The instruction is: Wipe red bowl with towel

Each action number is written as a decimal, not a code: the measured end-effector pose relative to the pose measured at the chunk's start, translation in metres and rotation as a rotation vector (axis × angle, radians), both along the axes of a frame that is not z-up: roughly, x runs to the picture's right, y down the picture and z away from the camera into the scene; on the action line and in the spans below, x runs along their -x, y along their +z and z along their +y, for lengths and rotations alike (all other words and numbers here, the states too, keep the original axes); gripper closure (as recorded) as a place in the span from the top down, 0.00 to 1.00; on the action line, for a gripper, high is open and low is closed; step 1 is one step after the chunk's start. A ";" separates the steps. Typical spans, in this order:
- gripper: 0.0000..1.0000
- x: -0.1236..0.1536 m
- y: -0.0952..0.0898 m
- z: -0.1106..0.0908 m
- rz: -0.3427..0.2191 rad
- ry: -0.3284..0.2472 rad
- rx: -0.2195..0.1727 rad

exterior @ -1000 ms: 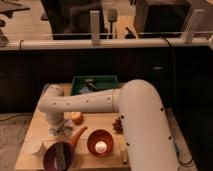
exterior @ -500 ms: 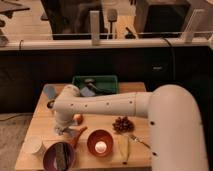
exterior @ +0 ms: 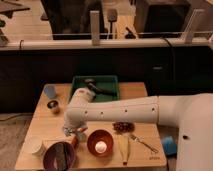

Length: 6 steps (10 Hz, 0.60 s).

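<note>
The hand (exterior: 76, 132) hung low over the bench (exterior: 145, 159), its finger state impossible to tell. The red bowl (exterior: 100, 142) sat just right and slightly nearer; no towel was identifiable, perhaps hidden.

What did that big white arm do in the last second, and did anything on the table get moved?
The arm shifted and rose a little, keeping its gripper low beside the purple bowl, left of the red bowl. It took hold of nothing visible. The bowls, green tray and grapes stayed put.
</note>
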State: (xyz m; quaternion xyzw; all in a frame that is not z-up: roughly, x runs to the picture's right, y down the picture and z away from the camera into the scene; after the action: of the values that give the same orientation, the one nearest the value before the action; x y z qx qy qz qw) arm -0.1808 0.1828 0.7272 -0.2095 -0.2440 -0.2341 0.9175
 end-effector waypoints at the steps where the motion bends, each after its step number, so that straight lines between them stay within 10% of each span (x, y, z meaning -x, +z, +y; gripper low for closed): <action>1: 0.00 -0.015 -0.004 0.002 0.036 0.021 0.011; 6: 0.00 -0.094 -0.012 0.028 0.133 0.164 0.076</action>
State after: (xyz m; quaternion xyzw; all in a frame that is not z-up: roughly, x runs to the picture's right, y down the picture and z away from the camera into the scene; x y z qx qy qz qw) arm -0.0868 0.2112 0.7150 -0.2383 -0.2077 -0.1342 0.9392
